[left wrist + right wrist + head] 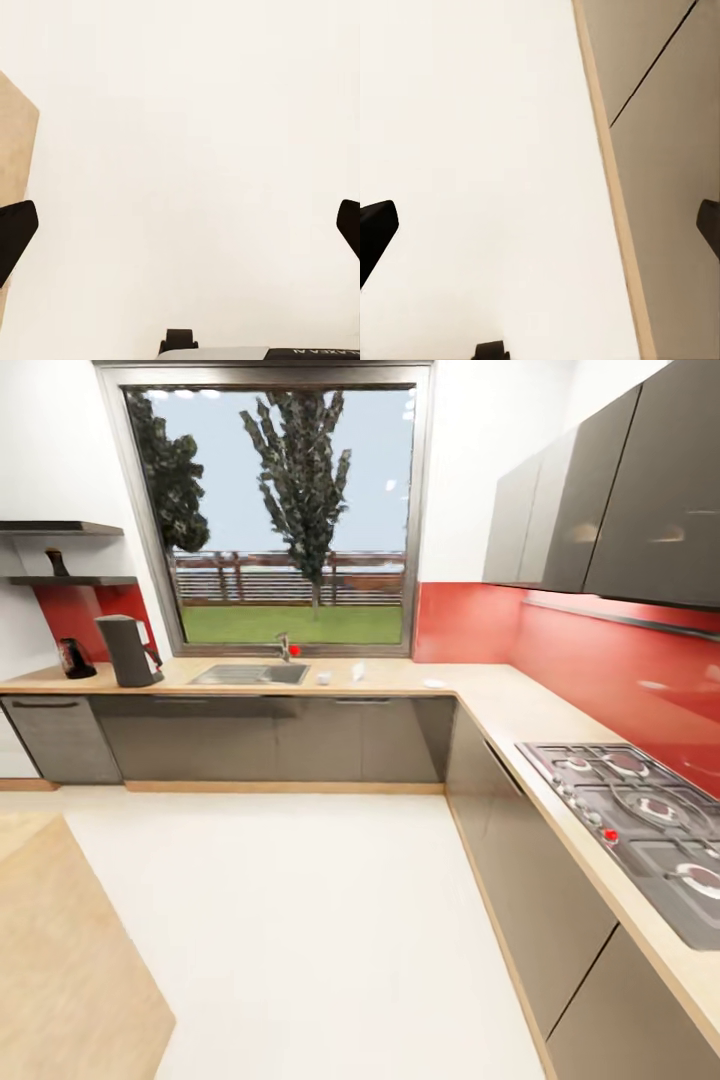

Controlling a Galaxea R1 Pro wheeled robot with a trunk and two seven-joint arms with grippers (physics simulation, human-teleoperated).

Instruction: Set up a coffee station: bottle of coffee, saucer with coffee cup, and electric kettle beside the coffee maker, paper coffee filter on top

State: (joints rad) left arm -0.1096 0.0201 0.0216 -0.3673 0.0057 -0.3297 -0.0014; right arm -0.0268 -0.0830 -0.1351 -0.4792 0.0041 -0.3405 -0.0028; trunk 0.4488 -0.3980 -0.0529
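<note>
The tall dark grey coffee maker point(128, 650) stands at the left end of the tan countertop point(400, 678). Just left of it sits the squat dark electric kettle point(73, 658). Above them, the small brown bottle of coffee point(57, 563) stands on the thin kitchen shelf point(85, 580). Right of the sink lie three small white items: what looks like the paper coffee filter point(323, 677), the coffee cup point(358, 671) and the flat saucer point(434, 683). My left gripper point(180, 225) is open over pale floor. My right gripper point(540, 225) is open beside the cabinet base.
A sink point(248, 674) with a faucet point(285, 647) sits under the window. A gas hob point(640, 810) is set in the right counter run, with dark wall cabinets point(620, 490) above it. A wooden surface point(60, 960) juts in at the lower left. White floor point(300, 920) lies between.
</note>
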